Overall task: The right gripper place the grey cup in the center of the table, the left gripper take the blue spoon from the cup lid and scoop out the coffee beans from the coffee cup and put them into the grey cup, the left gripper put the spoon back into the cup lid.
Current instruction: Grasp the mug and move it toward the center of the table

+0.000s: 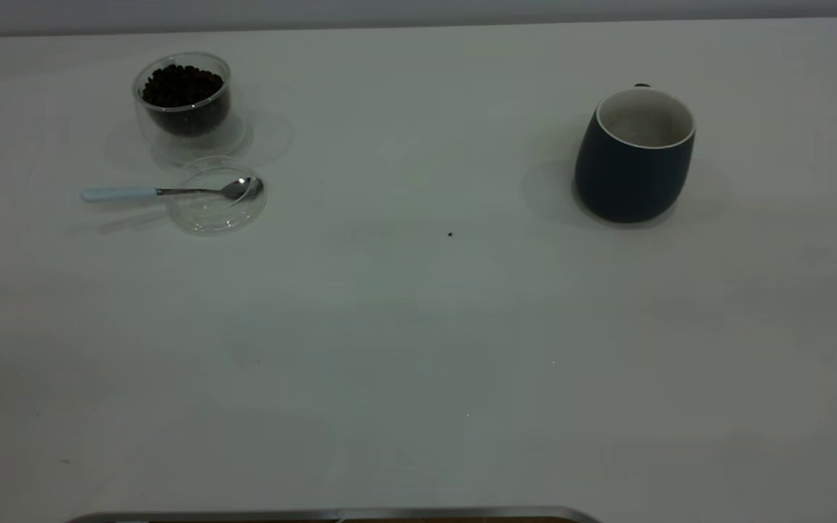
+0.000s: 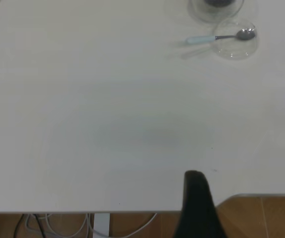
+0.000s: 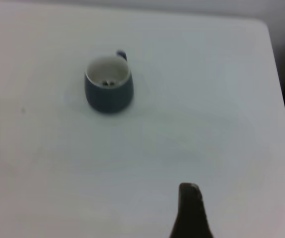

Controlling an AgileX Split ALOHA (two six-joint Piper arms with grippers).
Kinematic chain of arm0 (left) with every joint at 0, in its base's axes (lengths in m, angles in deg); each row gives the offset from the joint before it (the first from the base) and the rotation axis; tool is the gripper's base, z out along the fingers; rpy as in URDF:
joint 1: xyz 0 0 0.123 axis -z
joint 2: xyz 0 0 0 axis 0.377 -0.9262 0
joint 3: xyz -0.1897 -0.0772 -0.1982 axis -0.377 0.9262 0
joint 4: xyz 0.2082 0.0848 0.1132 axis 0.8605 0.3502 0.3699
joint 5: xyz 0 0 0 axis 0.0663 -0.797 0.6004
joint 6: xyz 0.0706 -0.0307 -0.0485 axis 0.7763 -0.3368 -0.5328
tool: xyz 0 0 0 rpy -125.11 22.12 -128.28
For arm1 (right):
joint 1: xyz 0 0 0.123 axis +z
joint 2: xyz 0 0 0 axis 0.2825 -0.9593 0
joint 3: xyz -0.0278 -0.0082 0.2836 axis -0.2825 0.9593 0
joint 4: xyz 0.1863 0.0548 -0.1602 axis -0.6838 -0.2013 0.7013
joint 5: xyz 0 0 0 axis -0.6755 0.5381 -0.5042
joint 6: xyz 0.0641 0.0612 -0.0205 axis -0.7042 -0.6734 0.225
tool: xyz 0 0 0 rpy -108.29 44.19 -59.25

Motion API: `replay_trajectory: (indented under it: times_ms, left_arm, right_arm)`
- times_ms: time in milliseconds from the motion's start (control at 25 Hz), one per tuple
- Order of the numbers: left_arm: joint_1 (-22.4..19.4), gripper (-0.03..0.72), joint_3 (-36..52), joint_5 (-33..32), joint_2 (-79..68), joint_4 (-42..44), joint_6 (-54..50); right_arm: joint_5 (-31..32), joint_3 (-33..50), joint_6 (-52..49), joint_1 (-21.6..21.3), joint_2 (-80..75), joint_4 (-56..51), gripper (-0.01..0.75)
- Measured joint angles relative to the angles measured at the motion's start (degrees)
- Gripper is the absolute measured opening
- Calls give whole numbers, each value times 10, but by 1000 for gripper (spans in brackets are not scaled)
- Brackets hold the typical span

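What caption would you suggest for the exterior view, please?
Blue spoon resting on cup lid, coffee cup behind, grey cup far right.

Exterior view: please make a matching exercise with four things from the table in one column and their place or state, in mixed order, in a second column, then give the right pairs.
Things:
1. grey cup
2. blue spoon
3. coffee cup
4. cup lid

Places or states:
A. filled with coffee beans, far left of the table
B. lies flat just in front of the glass tumbler
C. stands upright on the right side
D. bowl rests in the clear disc, handle sticks out over the table

Pairs: 1-C, 2-D, 3-A, 4-B
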Motion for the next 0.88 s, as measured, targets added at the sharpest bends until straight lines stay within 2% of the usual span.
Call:
replay_trajectory:
  times_ms: [360, 600, 880]
  left_arm:
    - [0, 590, 0, 0, 0, 0, 0]
    - [0, 590, 0, 1, 0, 0, 0]
    - [0, 590, 0, 1, 0, 0, 0]
  right_arm:
    - [-93, -117, 47, 0, -447, 56, 594]
    - [-136, -221, 142, 0, -742, 69, 594]
    - [-197, -327, 266, 4, -967, 81, 594]
